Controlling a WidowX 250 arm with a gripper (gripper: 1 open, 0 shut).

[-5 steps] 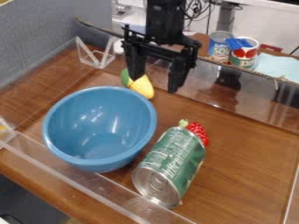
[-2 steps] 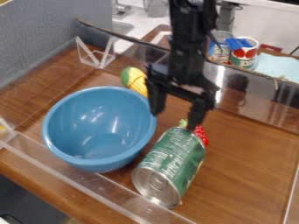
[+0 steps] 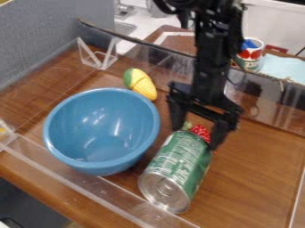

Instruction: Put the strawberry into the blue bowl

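The gripper (image 3: pixel 199 125) is held spread wide, pointing straight down, with nothing gripped. The strawberry (image 3: pixel 202 133) is seen between its fingers, pressed against the upper end of the green can (image 3: pixel 177 163), which lies on its side just right of the blue bowl (image 3: pixel 100 130). A closing finger could be caught on the can's rim, so that the can is rolled or the strawberry is squeezed out sideways. Nothing is held in the blue bowl; the yellow-green fruit (image 3: pixel 141 84) is left on the table beyond it.
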